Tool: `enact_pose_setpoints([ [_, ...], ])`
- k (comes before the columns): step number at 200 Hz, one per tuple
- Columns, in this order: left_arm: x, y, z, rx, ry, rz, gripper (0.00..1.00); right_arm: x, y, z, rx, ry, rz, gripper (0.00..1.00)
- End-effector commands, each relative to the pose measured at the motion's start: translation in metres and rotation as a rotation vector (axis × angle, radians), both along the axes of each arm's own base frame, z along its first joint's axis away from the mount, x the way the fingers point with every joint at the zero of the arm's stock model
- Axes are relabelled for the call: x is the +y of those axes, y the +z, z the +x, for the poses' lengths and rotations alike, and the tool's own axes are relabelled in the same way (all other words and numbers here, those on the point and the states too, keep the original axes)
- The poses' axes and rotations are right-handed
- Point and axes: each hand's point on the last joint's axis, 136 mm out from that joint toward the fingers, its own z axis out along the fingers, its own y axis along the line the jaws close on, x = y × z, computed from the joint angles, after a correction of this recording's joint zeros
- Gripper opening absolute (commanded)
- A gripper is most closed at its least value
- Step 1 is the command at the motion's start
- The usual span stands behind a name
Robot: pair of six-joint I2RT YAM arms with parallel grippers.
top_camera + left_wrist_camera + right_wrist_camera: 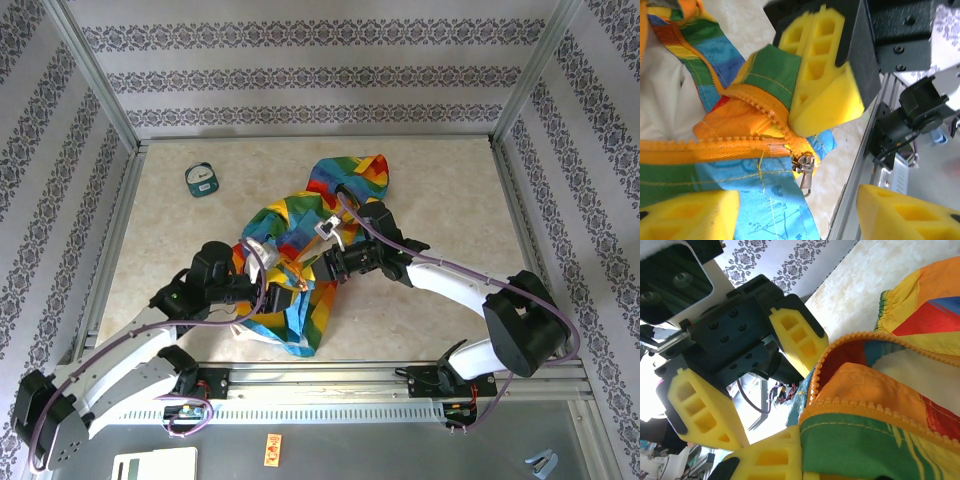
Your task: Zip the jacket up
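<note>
The rainbow patchwork jacket (pixel 300 235) lies crumpled mid-table. Both grippers meet at its near hem. My right gripper (pixel 322 268) is shut on the green panel (pixel 880 450) beside the orange zipper teeth (pixel 865 407); its yellow finger (pixel 822 75) presses that panel from above in the left wrist view. My left gripper (pixel 799 200) stands open, its fingers (pixel 685 215) wide apart on either side of the blue hem. The metal zipper slider (pixel 806 167) hangs at the bottom end of the teeth between them, touched by neither pad. The white lining (pixel 665 100) shows inside.
A small round teal gadget (pixel 202 179) sits at the far left of the table. The aluminium rail (pixel 400 372) runs along the near edge, close to the jacket hem and slider. Patterned walls close the sides and back.
</note>
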Motion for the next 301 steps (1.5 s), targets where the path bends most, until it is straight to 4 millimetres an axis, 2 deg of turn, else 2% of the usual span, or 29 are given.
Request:
enact_pose_setpoints([
  [1, 0.008, 0.011, 0.010, -0.006, 0.101, -0.058, 0.65, 0.002, 0.006, 0.008, -0.051, -0.027, 0.030, 0.00],
  [56, 0.024, 0.015, 0.018, 0.043, 0.268, -0.211, 0.72, 0.001, -0.001, 0.016, -0.068, -0.094, 0.020, 0.00],
  [97, 0.030, 0.018, 0.018, 0.070, 0.321, -0.307, 0.73, 0.000, -0.008, 0.017, -0.065, -0.113, 0.015, 0.00],
  [149, 0.032, 0.013, 0.017, 0.116, 0.344, -0.384, 0.74, 0.002, -0.010, 0.022, -0.063, -0.131, 0.017, 0.00],
  [249, 0.031, 0.000, 0.012, 0.175, 0.337, -0.421, 0.67, 0.005, -0.011, 0.027, -0.057, -0.141, 0.027, 0.00],
  [268, 0.033, 0.006, 0.014, 0.147, 0.347, -0.382, 0.68, 0.000, -0.004, 0.028, -0.067, -0.164, 0.033, 0.00],
  [301, 0.037, 0.033, 0.018, 0.060, 0.356, -0.308, 0.67, -0.011, 0.017, 0.029, -0.105, -0.213, 0.053, 0.00],
])
